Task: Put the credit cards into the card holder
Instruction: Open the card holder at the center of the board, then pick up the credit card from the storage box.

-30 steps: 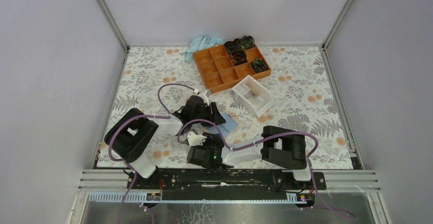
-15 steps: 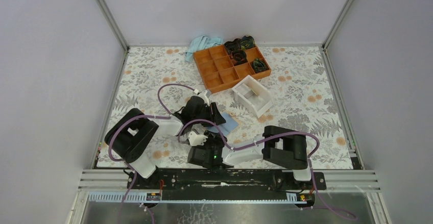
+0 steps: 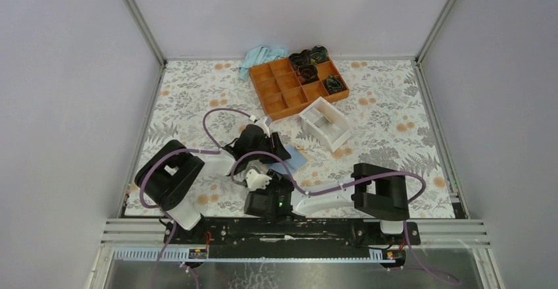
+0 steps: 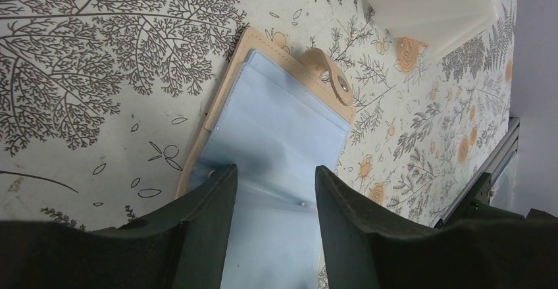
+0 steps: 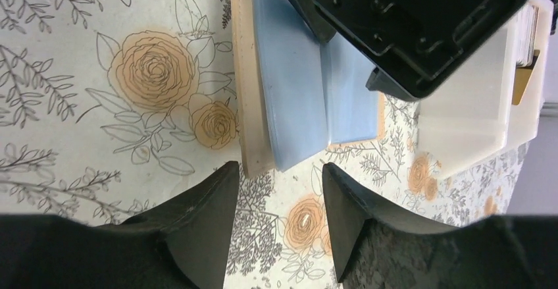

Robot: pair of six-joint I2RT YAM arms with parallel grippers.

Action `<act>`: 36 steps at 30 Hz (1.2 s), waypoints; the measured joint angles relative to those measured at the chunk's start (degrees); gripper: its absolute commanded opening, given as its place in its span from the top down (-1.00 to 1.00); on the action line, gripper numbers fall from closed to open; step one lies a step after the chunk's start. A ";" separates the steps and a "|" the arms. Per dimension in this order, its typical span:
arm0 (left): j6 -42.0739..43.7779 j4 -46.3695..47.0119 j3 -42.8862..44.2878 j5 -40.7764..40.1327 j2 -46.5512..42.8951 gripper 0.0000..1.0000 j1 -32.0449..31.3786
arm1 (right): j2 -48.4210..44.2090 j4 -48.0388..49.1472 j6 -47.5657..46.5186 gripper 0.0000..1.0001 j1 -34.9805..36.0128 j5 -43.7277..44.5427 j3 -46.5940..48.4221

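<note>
On my left wrist feed, the small tan leather-like folding card holder (image 4: pixel 279 121) lies opened flat on the floral-patterned tabletop (image 4: pixel 99 72). Its pale blue inside faces up, and its closure tab with a metal snap (image 4: pixel 333 83) sticks out from one edge. From the overhead camera I place it about midway between the left and right edges, closer to the near edge than the far one.

My left tool (image 4: pixel 273 177) sits right over the holder with its jaws parted. One finger (image 4: pixel 204 223) overlaps the tan border and blue lining shows in the gap. It is pinching nothing, and I cannot tell whether the fingertips press on the holder or hover just above it.

My right tool (image 5: pixel 278 170) is on the near side of the holder, jaws wide apart, with only bare tabletop between them, just short of the tan edge. In that feed the inside reads as two light blue panels (image 5: pixel 293 85), one lying higher than the other. I cannot tell whether either is a credit card or only lining.

A white open plastic box (image 3: pixel 326 124) stands near the holder on its far-right side, not touching it. Further toward the far edge is an orange-brown wooden compartment tray (image 3: pixel 273 101) with dark items (image 3: pixel 307 72) in its right-hand cells. A crumpled light blue cloth (image 3: pixel 258 55) lies just beside its far-left corner.
</note>
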 measured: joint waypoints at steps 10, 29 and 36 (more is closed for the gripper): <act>0.00 0.02 -0.02 -1.49 -0.02 -0.11 -0.13 | -7.65 -6.10 9.05 -0.15 2.89 -1.57 -0.02; 0.02 0.04 -0.07 -1.66 -0.11 -0.11 -0.15 | -25.62 -4.61 7.48 -0.33 -18.32 -3.41 0.15; -0.55 1.79 -1.05 -1.99 -0.11 -0.11 -0.20 | -24.04 -0.46 1.86 -0.33 -33.27 -8.31 0.33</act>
